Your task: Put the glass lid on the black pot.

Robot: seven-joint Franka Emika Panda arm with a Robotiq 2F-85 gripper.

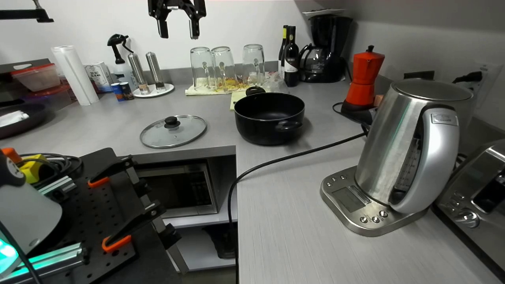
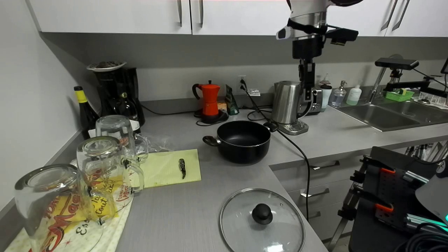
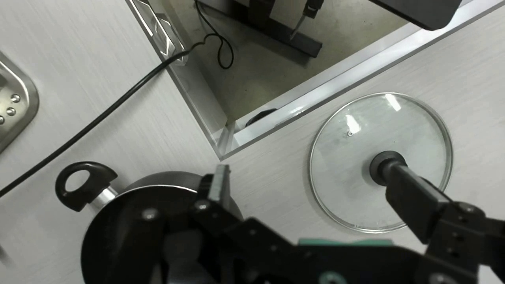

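The glass lid (image 1: 170, 137) lies flat on the grey counter, knob up, in both exterior views (image 2: 238, 225) and in the wrist view (image 3: 347, 177). The black pot (image 1: 268, 128) stands upright and uncovered on the counter beside the lid, near the inner corner; it also shows in an exterior view (image 2: 243, 150) and at the lower left of the wrist view (image 3: 114, 232). My gripper (image 1: 178, 34) is open and empty, high above the counter with fingers pointing down. In the wrist view (image 3: 307, 173) one fingertip overlaps the pot's edge and the other partly covers the lid's knob.
Upside-down glass mugs (image 2: 101, 164) stand on a cloth behind the lid. A steel kettle (image 1: 394, 146), a red moka pot (image 1: 363, 75) and a coffee machine (image 1: 329, 47) stand around the pot. A black cord (image 1: 300, 152) crosses the counter beside the pot. The counter's edge (image 1: 189, 153) is close to the lid.
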